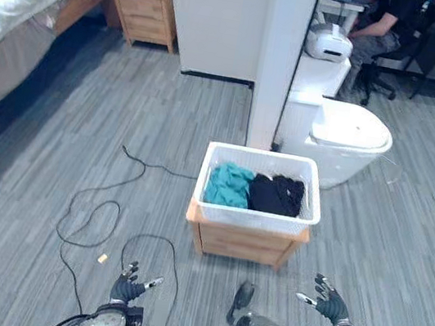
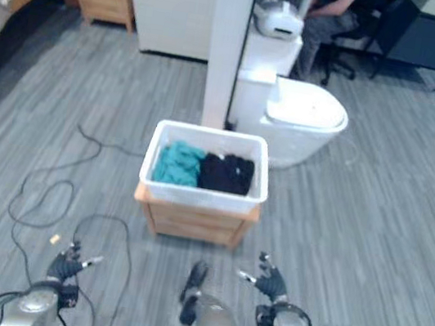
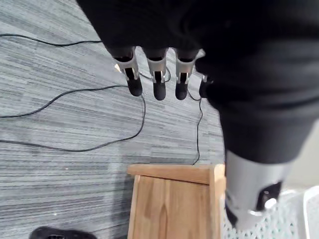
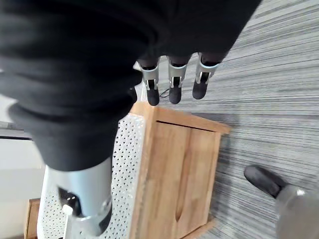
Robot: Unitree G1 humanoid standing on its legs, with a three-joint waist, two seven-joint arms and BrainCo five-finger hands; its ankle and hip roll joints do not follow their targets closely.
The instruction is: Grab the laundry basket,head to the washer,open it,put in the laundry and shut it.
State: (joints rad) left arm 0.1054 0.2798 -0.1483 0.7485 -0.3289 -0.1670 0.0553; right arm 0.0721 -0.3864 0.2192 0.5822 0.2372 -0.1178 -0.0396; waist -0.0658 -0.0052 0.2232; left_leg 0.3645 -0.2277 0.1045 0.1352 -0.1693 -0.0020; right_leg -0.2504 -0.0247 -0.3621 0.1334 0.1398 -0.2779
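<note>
Grey floor, white perforated laundry basket [image 1: 255, 213]

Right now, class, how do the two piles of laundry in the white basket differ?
The teal laundry lies in the basket's left half; the black laundry lies in its right half. The teal one is bright, the black one dark. Both are crumpled and lie inside the white basket, touching at the middle.

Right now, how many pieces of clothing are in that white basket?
2 that I can see: a teal garment on the robot's left side of the white basket, and a black garment on the right. More may lie underneath them.
</note>
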